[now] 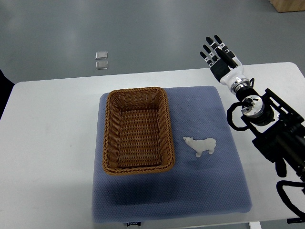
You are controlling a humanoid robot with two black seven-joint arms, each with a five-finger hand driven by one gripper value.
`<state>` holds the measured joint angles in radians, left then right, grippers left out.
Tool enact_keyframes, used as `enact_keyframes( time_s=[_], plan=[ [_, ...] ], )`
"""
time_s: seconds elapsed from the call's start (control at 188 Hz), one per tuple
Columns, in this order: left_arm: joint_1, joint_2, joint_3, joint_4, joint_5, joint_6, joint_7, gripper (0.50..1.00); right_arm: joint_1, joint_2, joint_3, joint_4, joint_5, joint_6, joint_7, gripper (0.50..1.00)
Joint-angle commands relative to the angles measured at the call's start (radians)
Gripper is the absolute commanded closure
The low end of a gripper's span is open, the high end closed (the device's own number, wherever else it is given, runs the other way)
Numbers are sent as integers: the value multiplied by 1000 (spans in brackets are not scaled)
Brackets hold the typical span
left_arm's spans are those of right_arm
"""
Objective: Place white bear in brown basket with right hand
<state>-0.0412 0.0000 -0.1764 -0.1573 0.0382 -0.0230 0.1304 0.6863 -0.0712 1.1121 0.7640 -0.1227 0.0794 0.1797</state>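
A small white bear (201, 145) lies on the blue-grey mat (200, 191), just right of the brown wicker basket (110, 138). The basket stands on the mat's left half and holds nothing. My right hand (218, 51) is raised beyond the mat's far right corner, well above and behind the bear, its black fingers (209, 47) straight and spread, holding nothing. Its arm runs down the right edge of the view. A bit of my left arm shows at the left edge.
The mat lies on a white table (47, 152). Two small clear square items (101, 60) sit on the grey floor beyond the table's far edge. A wooden corner (288, 5) shows at the top right.
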Motion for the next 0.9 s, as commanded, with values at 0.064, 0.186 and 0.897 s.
enact_keyframes(
  time_s=[0.064,0.186,0.897],
  plan=[
    [0,0,0,-1,0,0,0,500,-1,1,-1,0,0,0,0,570],
    [0,0,-2,-2,-1,0,0,500,1,1,-1,0,-2,0,0,570],
    [0,0,3,-7,0,0,0,500,272,-306,-584,204,-437,17,-60,572]
  ],
)
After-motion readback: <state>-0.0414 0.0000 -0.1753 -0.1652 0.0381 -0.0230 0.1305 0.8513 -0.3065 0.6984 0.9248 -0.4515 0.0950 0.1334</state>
